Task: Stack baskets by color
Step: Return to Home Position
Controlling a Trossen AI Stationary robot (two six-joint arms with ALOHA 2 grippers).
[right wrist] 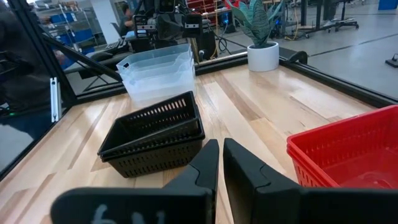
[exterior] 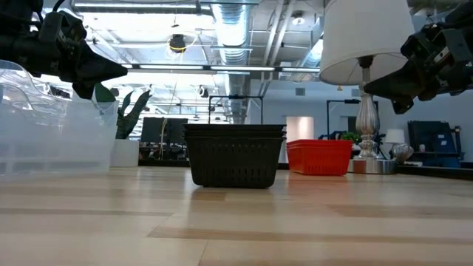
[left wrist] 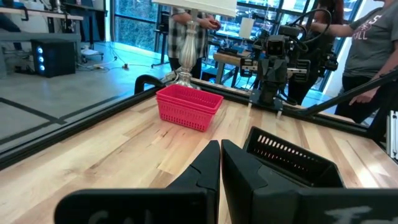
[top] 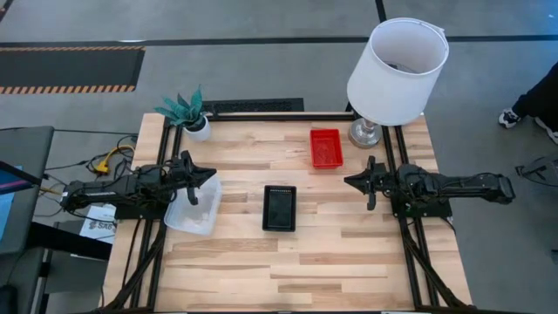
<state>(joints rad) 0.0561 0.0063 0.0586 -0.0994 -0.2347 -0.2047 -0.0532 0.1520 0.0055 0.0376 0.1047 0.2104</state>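
Observation:
Nested black baskets (top: 279, 208) stand on their base at the table's middle, also seen in the low view (exterior: 234, 155). Red baskets (top: 325, 146) sit nested at the far right, near the lamp. A nested stack of clear baskets (top: 193, 209) rests on the left side. My left gripper (top: 214, 177) hovers shut above the clear stack's far edge, pointing level toward the table's right; its fingers (left wrist: 220, 144) hold nothing. My right gripper (top: 347, 181) hovers slightly open at the right, pointing level toward the table's left, with nothing between its fingers (right wrist: 221, 143).
A white-shaded lamp (top: 397, 70) stands at the far right corner, beside the red baskets. A small potted plant (top: 190, 113) stands at the far left corner. Bare wood lies along the near half of the table (top: 296, 270). People stand beyond the table's right side (left wrist: 367, 50).

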